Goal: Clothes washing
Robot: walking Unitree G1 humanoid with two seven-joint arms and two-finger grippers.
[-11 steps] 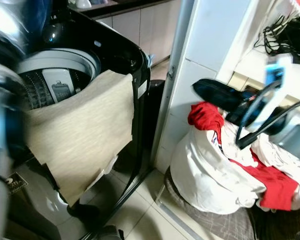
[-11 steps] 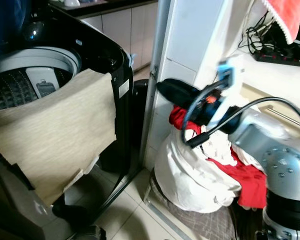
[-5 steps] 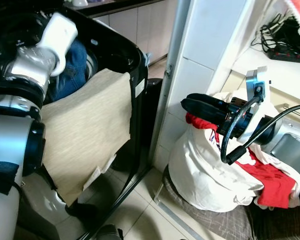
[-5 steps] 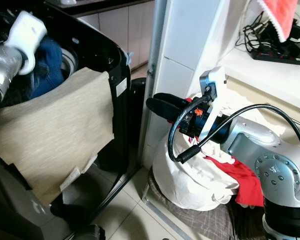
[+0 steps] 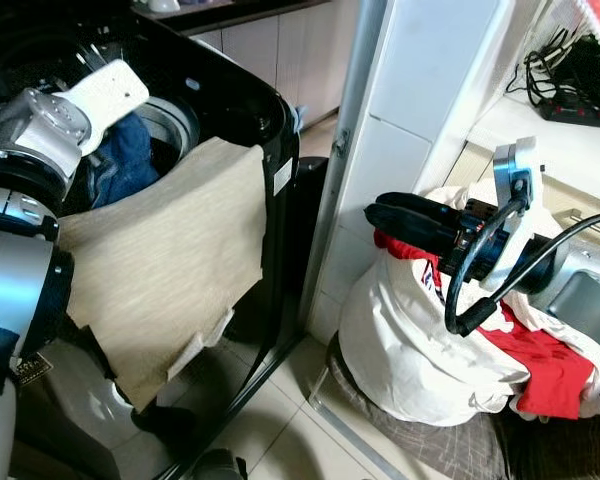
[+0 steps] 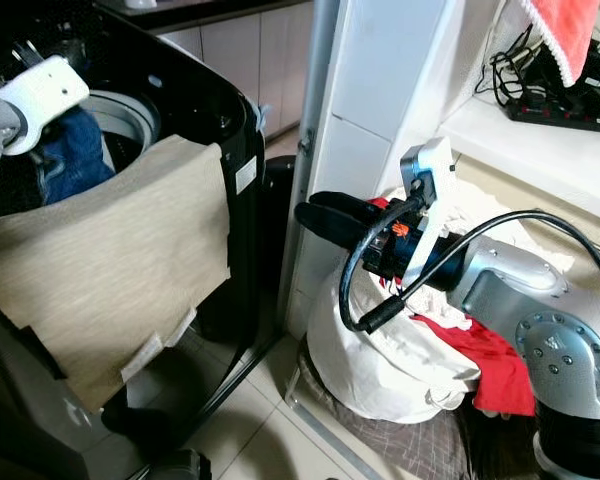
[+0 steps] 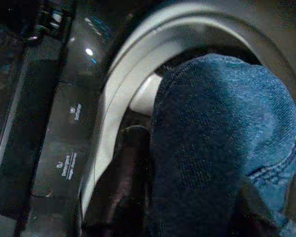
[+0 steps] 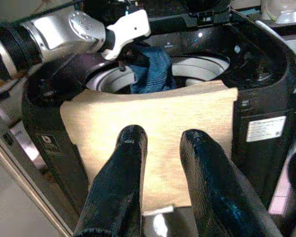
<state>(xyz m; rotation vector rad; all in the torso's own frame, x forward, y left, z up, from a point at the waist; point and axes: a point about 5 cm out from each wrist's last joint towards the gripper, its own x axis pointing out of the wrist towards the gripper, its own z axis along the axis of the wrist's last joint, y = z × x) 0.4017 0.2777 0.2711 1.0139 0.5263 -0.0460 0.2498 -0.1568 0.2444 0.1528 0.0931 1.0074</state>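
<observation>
Over the washer's drum (image 5: 170, 115), the left tool (image 7: 187, 197) has the blue jeans (image 5: 120, 160) pinched and dangling — drum opening sits right underneath. Right tool (image 5: 395, 212) hangs parted, empty, above the laundry bag (image 5: 420, 340) — nearest to it.

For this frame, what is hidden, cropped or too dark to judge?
- Left gripper: in the left wrist view the blue jeans cover one of its tips, so where the jaws bite is hidden.
- Washer drum: its inside is blocked by the jeans and the beige cloth in the eye views.
- Laundry pile: right gripper and arm cover its top; the lower garments are buried.
- Panel labels: fine print too dark and small.
</observation>
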